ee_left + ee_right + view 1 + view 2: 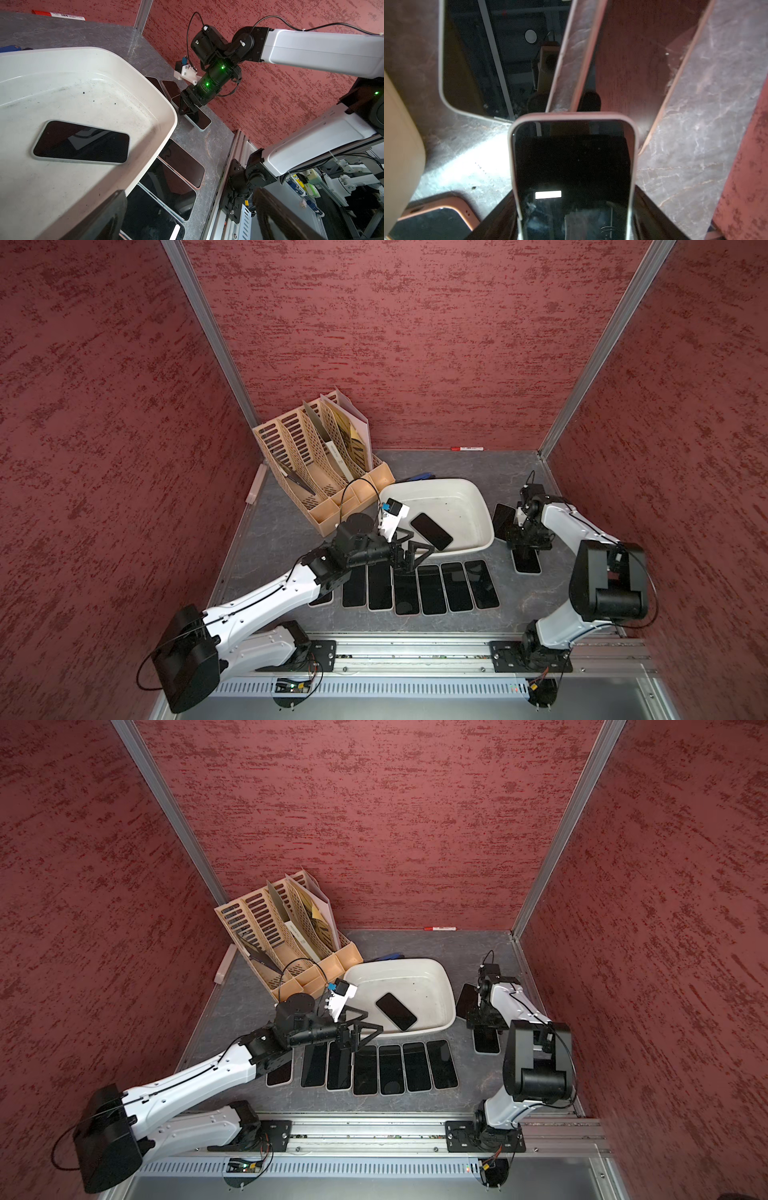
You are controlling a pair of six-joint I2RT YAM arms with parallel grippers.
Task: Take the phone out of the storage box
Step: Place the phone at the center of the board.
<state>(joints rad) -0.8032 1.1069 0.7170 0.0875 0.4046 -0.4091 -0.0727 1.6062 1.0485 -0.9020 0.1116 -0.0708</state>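
Storage box point(453, 506) on table point(519, 601), one phone point(431, 531) inside.
Phone flat, screen up, on the box floor toward the near rim. Left tool point(420, 542): fingers wide apart, high above the near rim. Right tool point(188, 109): clamped on a second phone point(573, 166), right of the box. Row of phones point(432, 589) in front, screens up.

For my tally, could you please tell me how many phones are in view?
11 phones: one in the storage box, seven in a row in front of it, one in the right gripper, two just behind that one. More may be hidden.
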